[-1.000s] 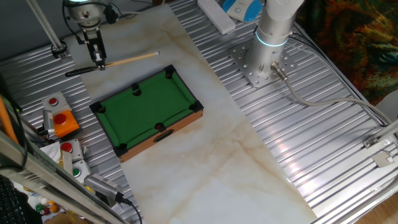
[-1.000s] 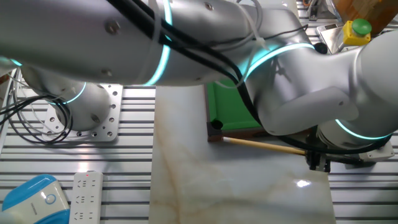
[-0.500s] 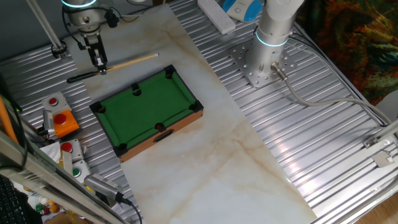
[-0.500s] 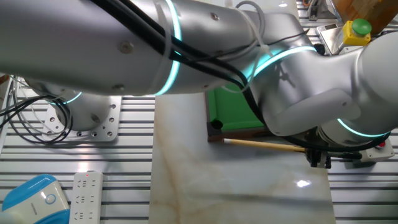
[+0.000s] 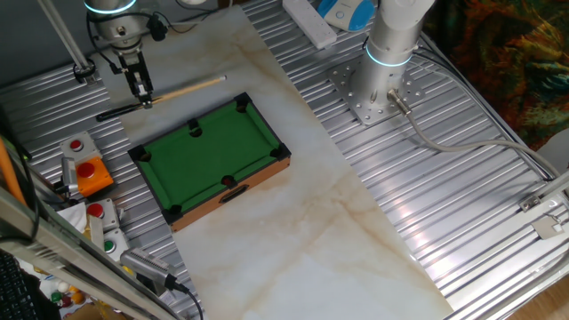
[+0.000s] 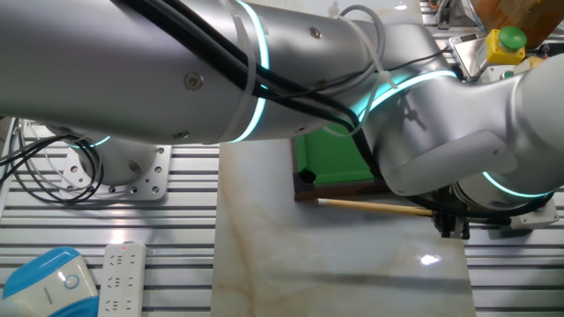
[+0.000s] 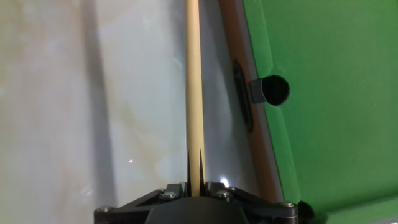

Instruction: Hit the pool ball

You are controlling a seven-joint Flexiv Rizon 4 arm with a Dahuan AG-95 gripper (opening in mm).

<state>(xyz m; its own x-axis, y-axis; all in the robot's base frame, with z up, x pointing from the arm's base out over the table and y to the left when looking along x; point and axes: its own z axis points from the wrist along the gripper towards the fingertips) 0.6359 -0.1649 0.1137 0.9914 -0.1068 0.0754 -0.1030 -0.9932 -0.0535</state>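
No brand, label or writing can be read in any view.

The fingers (image 7: 195, 167) are clamped on the cue (image 5: 178, 89), with the pale wooden shaft pinched tightly between them in the hand view. From there the cue runs straight away from the hand, alongside the wooden rail of the pool table (image 7: 323, 93) but apart from it. In one fixed view the gripper (image 5: 142, 92) grips the cue where the dark butt meets the light shaft, and the cue lies nearly level just beyond the far rail of the pool table (image 5: 213, 151). The other fixed view shows the cue (image 6: 374, 206) over the marble slab (image 6: 335, 264) on the bench, with the gripper (image 6: 454, 227) partway along it.

The ball cannot be made out on the pool table in any view; the green felt that shows is bare.
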